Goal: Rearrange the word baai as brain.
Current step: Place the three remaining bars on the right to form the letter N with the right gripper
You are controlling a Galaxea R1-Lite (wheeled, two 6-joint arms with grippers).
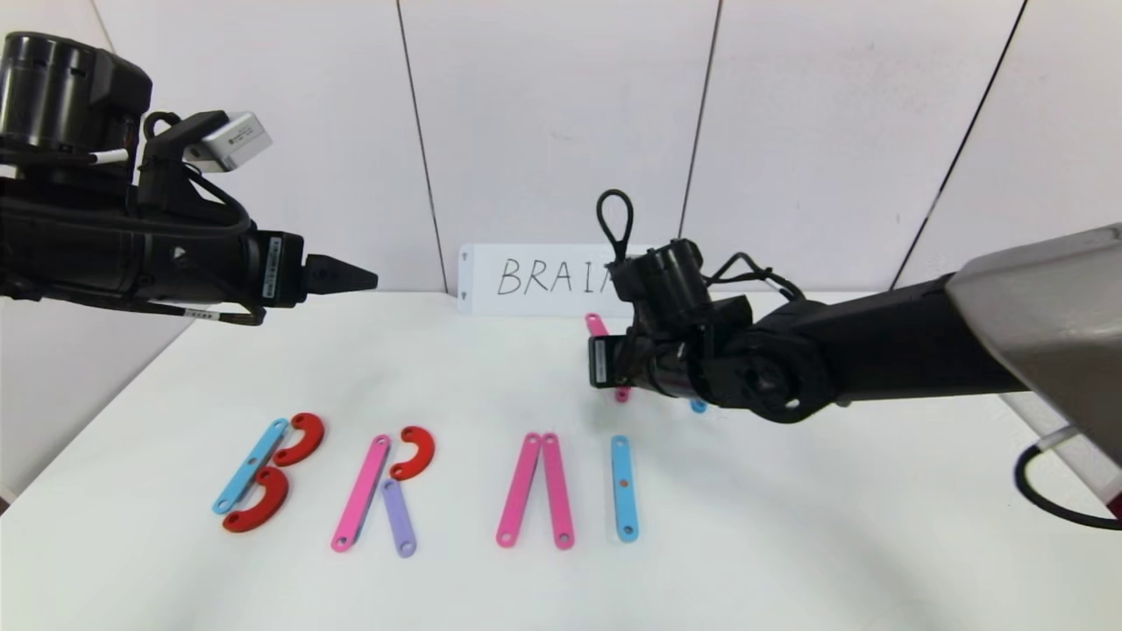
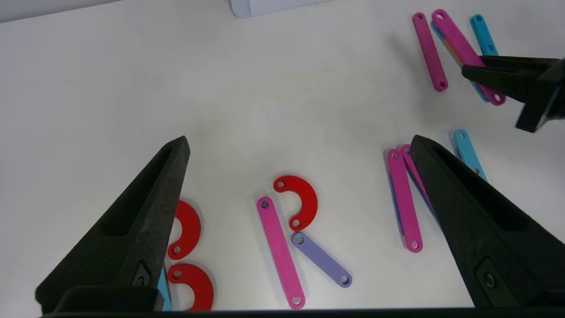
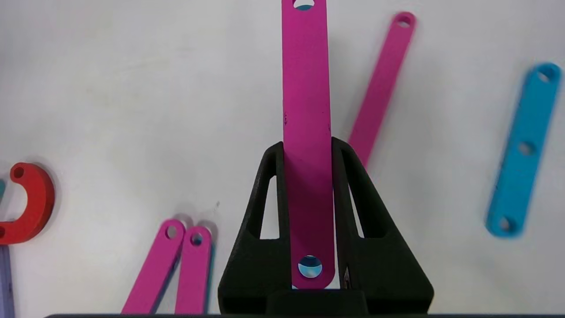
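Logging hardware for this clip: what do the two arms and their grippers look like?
Both arms are black with loose black cables. The left gripper has tapered, pointed matte-black fingers, a white label strip behind them and a small white-grey box on top. The right gripper has black fingers with triangular cut-outs; its arm carries a looped cable and a grey outer shell.

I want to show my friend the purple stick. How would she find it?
Start at the row of flat plastic letters on the white table, below the white card. Go to the second letter, an R, with a long pink strip and a red half-ring. The purple strip is its slanted leg, the only purple piece and shorter than the pink one.
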